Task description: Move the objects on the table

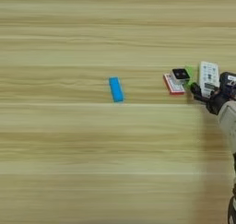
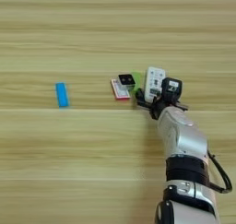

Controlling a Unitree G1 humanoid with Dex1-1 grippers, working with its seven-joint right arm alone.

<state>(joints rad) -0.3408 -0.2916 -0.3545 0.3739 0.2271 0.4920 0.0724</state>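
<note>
Wood-grain planks of the table (image 2: 69,163) filled both views. Our right gripper (image 2: 154,100) sat at the near end of the white remote (image 2: 154,83), one black finger to its left and the other to its right, so it seemed to straddle that end; it was not clenched on it. The remote's long axis ran near to far, directly beyond the gripper. Just left of it lay the green bar (image 2: 137,78), mostly hidden, then the tiny black block (image 2: 126,79) touching the red-and-white packet (image 2: 120,90). Well apart to the left lay the blue bar (image 2: 61,94), also lengthwise near to far. Only the right eye view showed the whole silver forearm (image 2: 182,140); the left eye view cut it off.
</note>
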